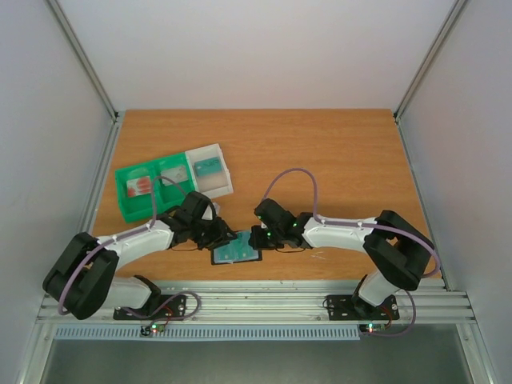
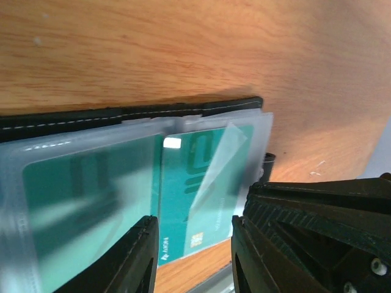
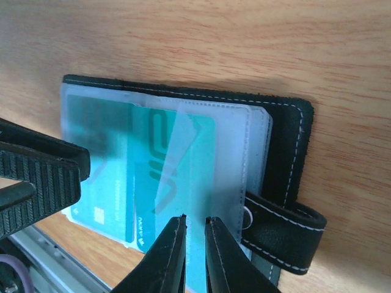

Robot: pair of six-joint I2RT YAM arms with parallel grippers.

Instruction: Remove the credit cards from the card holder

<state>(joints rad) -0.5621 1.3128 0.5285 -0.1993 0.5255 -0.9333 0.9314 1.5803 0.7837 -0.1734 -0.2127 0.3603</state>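
The card holder [image 1: 237,250] lies open near the front table edge, with its black cover [image 3: 287,131] and snap tab [image 3: 286,235] on the right. A teal credit card [image 2: 194,201] sticks partly out of a clear pocket; it also shows in the right wrist view [image 3: 160,165]. A second teal card [image 2: 85,213] sits inside the pocket beside it. My left gripper [image 2: 194,247] is open, its fingers either side of the protruding card's end. My right gripper [image 3: 194,231] is nearly closed, its fingertips over a clear pocket sheet [image 3: 220,152] of the card holder.
A green compartment tray [image 1: 152,186] with cards in it stands at the back left. A clear-white box [image 1: 210,170] holding a teal card adjoins it. The metal rail [image 1: 256,300] runs along the front edge, just below the card holder.
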